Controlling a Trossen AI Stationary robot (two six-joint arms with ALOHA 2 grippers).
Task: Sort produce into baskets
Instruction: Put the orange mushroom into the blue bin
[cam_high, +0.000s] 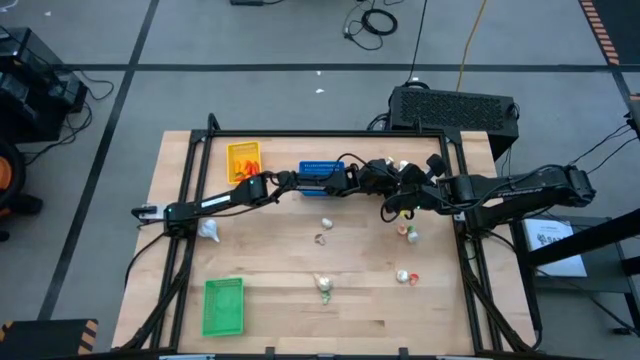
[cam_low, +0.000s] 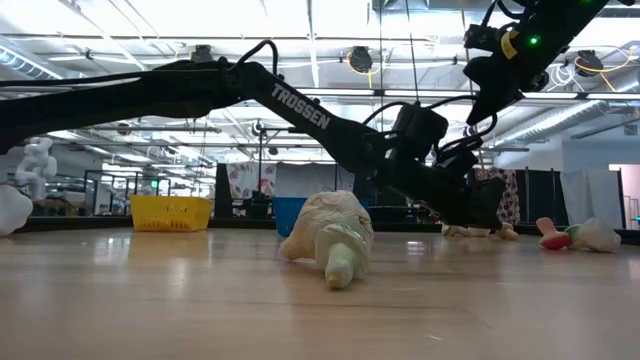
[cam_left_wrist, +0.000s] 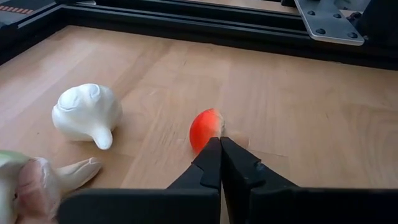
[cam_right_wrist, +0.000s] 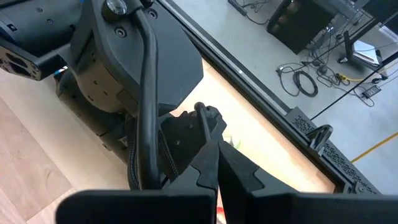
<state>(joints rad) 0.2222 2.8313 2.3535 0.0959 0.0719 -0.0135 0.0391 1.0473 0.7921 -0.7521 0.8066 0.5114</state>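
Table (cam_high: 270, 310), high view, scanned left to right.

- Green basket (cam_high: 223, 305) at lower left; yellow basket (cam_high: 243, 160) at upper left; blue basket (cam_high: 320, 175) at upper centre.
- Loose produce: white piece (cam_high: 209, 230) left of centre, others near centre (cam_high: 326, 223) and lower centre (cam_high: 323, 285), more at right (cam_high: 404, 276).
- Left pincer (cam_left_wrist: 219, 144): tips pressed together, nothing between them. A small red piece (cam_left_wrist: 204, 129) lies on the wood just beyond the tips; touching or just clear, cannot tell. White garlic-like bulb (cam_left_wrist: 86, 112) well to its side.
- Right pincer (cam_right_wrist: 214, 163): tips together, empty, hovering close behind the left arm's wrist near upper centre.

Judgement: the grasp on the red piece looks missed. To do it well, part the tips, centre them over the piece, descend until they straddle it, then close. The right arm crowds the workspace; back it off first.
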